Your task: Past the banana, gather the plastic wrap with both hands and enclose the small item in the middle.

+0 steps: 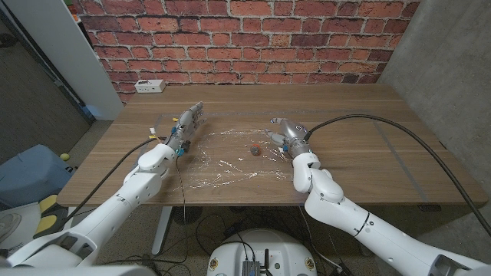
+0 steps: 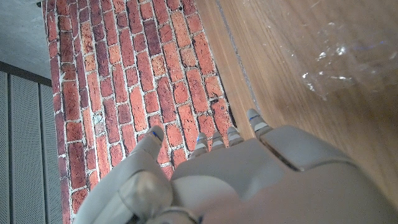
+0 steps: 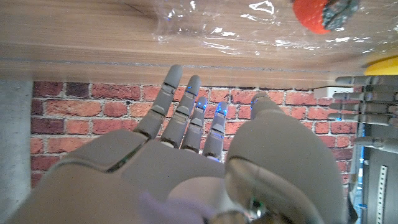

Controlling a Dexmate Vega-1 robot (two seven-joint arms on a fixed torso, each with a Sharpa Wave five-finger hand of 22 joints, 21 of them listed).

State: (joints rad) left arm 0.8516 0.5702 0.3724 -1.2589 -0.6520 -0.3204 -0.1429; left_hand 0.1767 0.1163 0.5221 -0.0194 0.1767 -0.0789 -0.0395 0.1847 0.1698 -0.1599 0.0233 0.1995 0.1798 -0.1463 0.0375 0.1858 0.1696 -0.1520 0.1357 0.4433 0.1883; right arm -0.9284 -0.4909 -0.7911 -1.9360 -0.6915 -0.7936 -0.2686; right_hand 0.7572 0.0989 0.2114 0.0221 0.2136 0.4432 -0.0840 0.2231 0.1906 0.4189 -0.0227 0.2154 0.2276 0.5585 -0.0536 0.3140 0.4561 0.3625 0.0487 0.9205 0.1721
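Observation:
A sheet of clear plastic wrap (image 1: 227, 159) lies spread and crinkled on the wooden table (image 1: 368, 146). A small reddish item (image 1: 255, 151) sits on it right of its middle, also seen as a red ball (image 3: 316, 15) under the wrap's folds (image 3: 249, 28). My left hand (image 1: 186, 123) hovers at the wrap's left edge, fingers straight and apart, holding nothing. My right hand (image 1: 284, 132) stands just right of the item, fingers spread and empty (image 3: 186, 112). A corner of the wrap (image 2: 348, 59) lies beside my left hand (image 2: 249, 174). A yellow banana end (image 3: 385, 65) peeks in beyond the item.
A white power strip (image 1: 151, 86) lies at the table's back left. A brick wall (image 1: 245, 38) runs behind the table. Black cables (image 1: 399, 130) trail over the right half of the table. Bare wood stretches to the right and far side.

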